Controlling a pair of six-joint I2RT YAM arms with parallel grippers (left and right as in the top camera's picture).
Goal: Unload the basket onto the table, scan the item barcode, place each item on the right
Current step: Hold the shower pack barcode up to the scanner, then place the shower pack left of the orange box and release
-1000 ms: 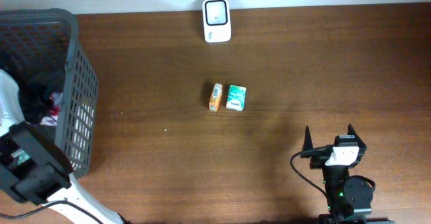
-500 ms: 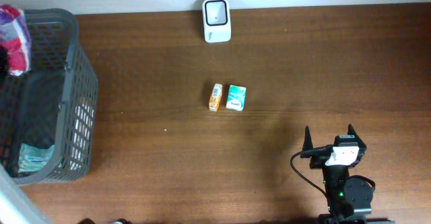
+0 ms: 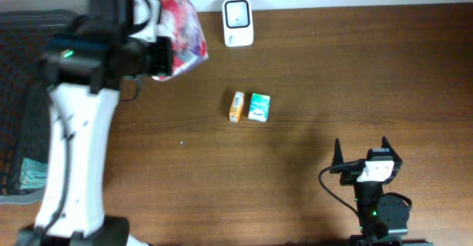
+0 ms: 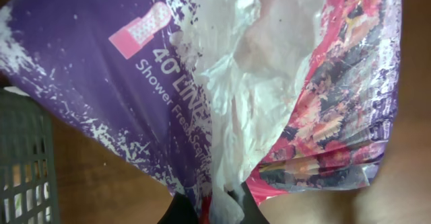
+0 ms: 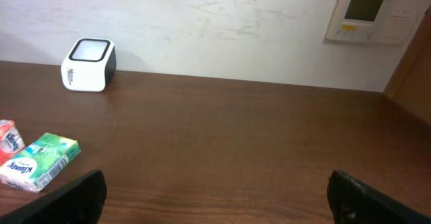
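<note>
Between the left gripper's (image 4: 214, 210) pinching jaws, a crinkly purple-and-pink plastic packet (image 4: 222, 83) hangs by one thin fold; it could slip, or wrinkles hide its barcode. Well apart, the right gripper's (image 3: 361, 151) jaws stand spread.

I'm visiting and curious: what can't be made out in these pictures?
Barcode: none visible on the packet; left wrist view shows only crumpled wrap, pinched by the left gripper.
Basket contents: overhead, partly behind the left arm.
Orange pack, green pack: print too small overhead.
</note>
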